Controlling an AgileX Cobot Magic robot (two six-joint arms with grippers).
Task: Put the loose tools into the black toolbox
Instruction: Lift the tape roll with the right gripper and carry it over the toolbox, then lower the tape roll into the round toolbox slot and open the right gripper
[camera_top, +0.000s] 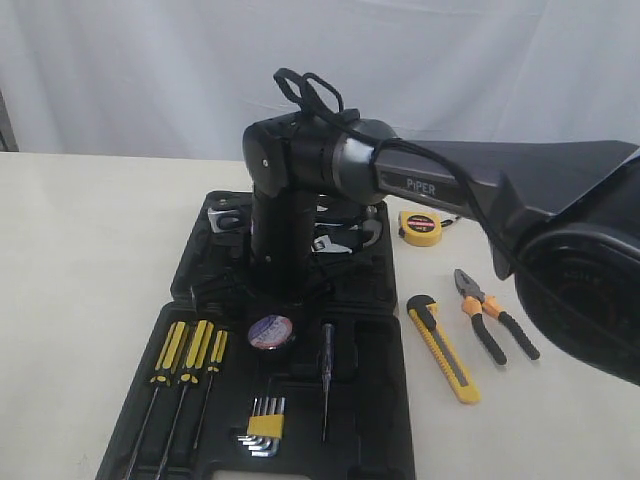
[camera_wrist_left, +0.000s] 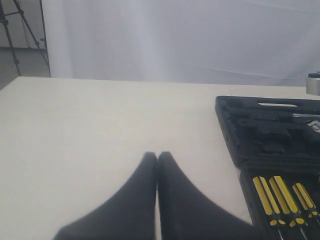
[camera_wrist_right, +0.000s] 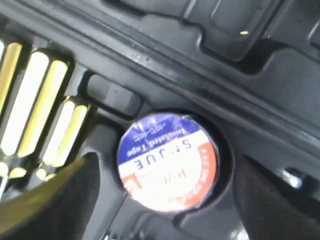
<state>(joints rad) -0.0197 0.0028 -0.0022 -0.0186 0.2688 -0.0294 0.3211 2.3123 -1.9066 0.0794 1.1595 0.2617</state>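
Three tools, tape measure (camera_top: 420, 228), knife (camera_top: 443, 348) and pliers (camera_top: 493, 313), lie on the bench (camera_top: 80, 250) toward its right edge beside the toolbox (camera_top: 378, 400); the tape roll (camera_wrist_right: 168, 161) sits in a round recess (camera_wrist_right: 226, 150) of the half at the near edge. Right fingers (camera_wrist_right: 60, 200) stand spread either side of the roll, gripping nothing; left fingers (camera_wrist_left: 145, 200) pressed together, empty. Lift straight up so nothing drags the glossy-labelled roll from its moulded hard-plastic pocket.

Hand tools on a pale desk (camera_top: 80, 250)
Three yellow-handled screwdrivers (camera_top: 190, 350) lie toward the near edge, a yellow-clipped hex key set (camera_top: 264, 425) beside them; a white curtain (camera_top: 150, 70) hangs behind.
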